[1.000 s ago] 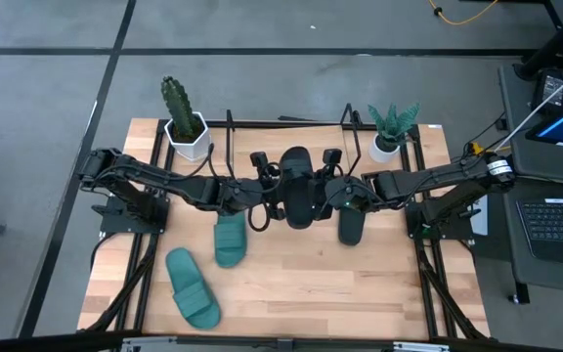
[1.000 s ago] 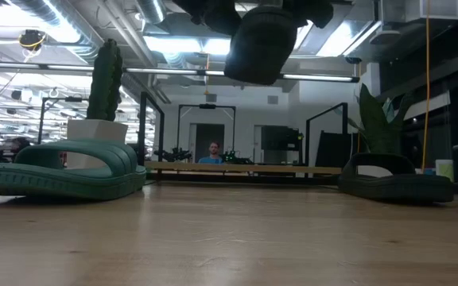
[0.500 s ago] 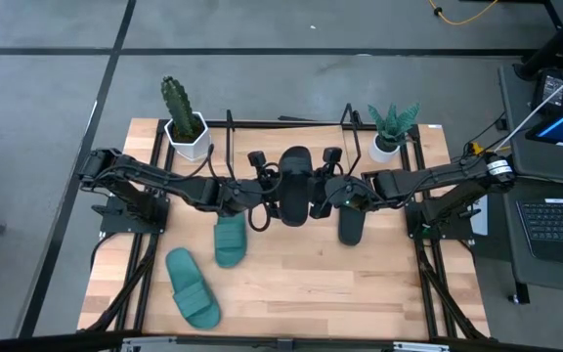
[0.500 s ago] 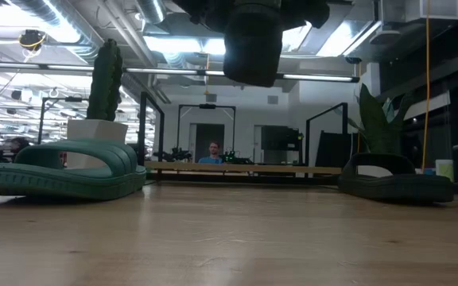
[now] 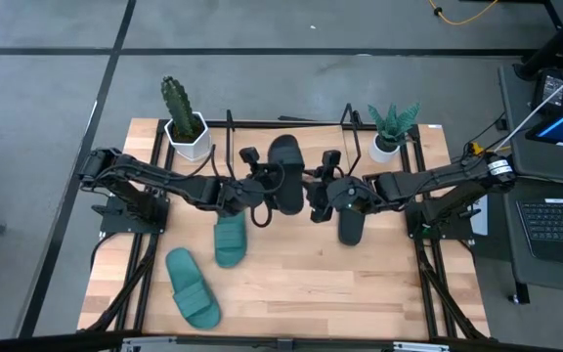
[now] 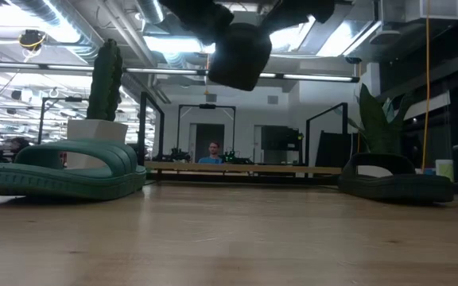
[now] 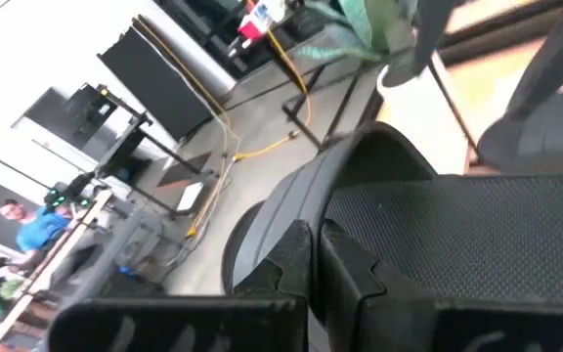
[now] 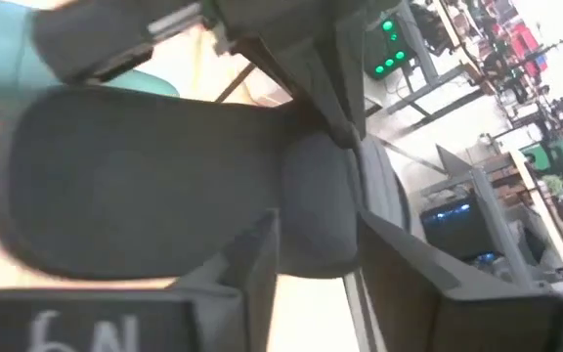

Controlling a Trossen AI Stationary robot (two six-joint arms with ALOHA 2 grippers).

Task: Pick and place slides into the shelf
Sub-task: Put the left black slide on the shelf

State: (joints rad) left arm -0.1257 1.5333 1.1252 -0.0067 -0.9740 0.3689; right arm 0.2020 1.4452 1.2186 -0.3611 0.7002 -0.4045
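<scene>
A black slide (image 5: 283, 174) hangs in the air over the middle of the table, also seen high up in the low view (image 6: 241, 56). My left gripper (image 5: 262, 183) is shut on it from the table's left. My right gripper (image 5: 317, 192) stands open just to the slide's right; part of the slide (image 8: 319, 210) shows ahead of its spread fingers. A second black slide (image 5: 350, 223) lies on its sole under the right arm. Two teal slides (image 5: 230, 238) (image 5: 193, 286) lie on their soles nearer the front left. The shelf (image 5: 262, 123) of thin black rods stands at the far edge. My left gripper pinches the black slide's side edge (image 7: 296, 210) between its two shut fingers (image 7: 345, 269). The fingers come nearly level from the table's left. The slide is lifted clear of the table, its length running toward the far edge, and it is tilted in the low view.
A white pot with a cactus (image 5: 186, 132) stands at the shelf's left end and a white pot with a leafy plant (image 5: 387, 145) at its right end. Black frame rails (image 5: 428, 264) run along both sides of the table. Bare wood lies at the front right (image 5: 360, 293).
The black slide has swung toward the table's left and far side with my left gripper, whose wrist has turned, and it has tipped in the low view. It now stands apart from my right gripper, which has kept its place.
</scene>
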